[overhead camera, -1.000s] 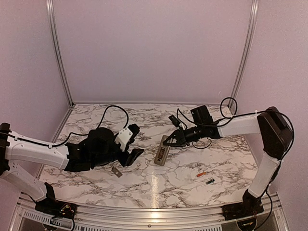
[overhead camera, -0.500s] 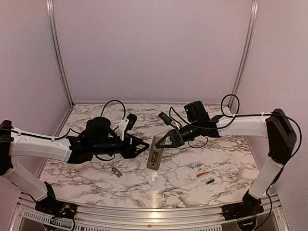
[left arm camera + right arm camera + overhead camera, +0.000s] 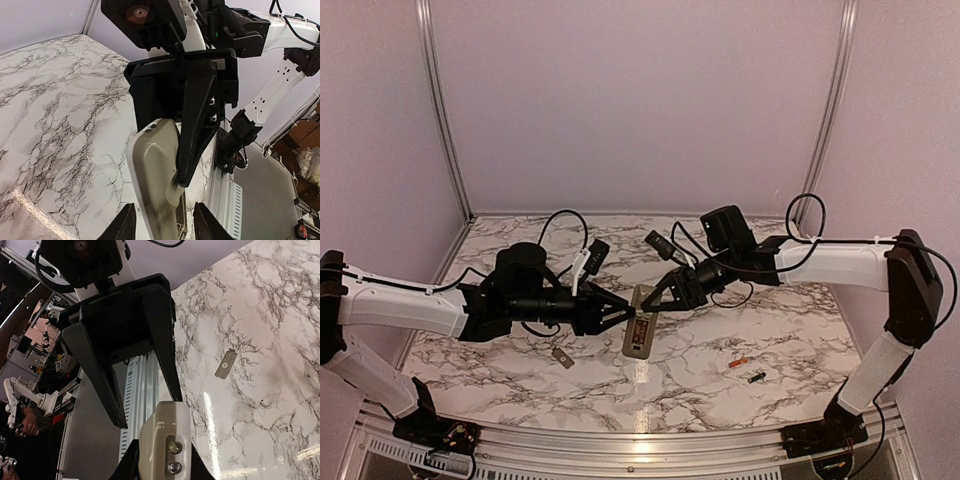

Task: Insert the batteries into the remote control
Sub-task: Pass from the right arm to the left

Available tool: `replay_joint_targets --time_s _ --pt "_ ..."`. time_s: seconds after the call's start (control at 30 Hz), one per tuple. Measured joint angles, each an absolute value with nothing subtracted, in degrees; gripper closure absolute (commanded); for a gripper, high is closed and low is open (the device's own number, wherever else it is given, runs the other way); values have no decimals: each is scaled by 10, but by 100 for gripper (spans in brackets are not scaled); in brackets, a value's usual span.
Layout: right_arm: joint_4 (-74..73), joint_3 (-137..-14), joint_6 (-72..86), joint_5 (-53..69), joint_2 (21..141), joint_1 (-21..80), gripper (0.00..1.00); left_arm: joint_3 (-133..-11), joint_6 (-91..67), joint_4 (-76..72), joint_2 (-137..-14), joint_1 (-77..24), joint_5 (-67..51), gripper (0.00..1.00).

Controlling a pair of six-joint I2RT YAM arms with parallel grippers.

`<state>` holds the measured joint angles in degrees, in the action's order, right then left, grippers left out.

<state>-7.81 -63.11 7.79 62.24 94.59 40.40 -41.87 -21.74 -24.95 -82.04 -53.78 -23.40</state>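
Marble table (image 3: 800, 330) — right jaws hold remote control (image 3: 638, 335)

One remote control (image 3: 638, 335) and one small flat grey cover piece (image 3: 562, 357) are in view. There are two batteries: one orange-red battery (image 3: 739, 363) and one dark battery (image 3: 756, 377).

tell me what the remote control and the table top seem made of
Remote control: probably moulded plastic, matte grey-beige, with rounded edges and dull sheen.
Table top: glossy, white with grey marble veining, glare streak; stone or printed laminate, cannot tell.
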Motion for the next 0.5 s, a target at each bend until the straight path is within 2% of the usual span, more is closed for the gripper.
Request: replay_joint_targets --time_s 0.23,0.5 --pt "-103 -632 46 625 945 427 100 -420 -221 -259 -811 -530 -241 64" --pt "-112 -640 32 625 943 432 100 -423 -221 -259 -811 -529 -260 63"
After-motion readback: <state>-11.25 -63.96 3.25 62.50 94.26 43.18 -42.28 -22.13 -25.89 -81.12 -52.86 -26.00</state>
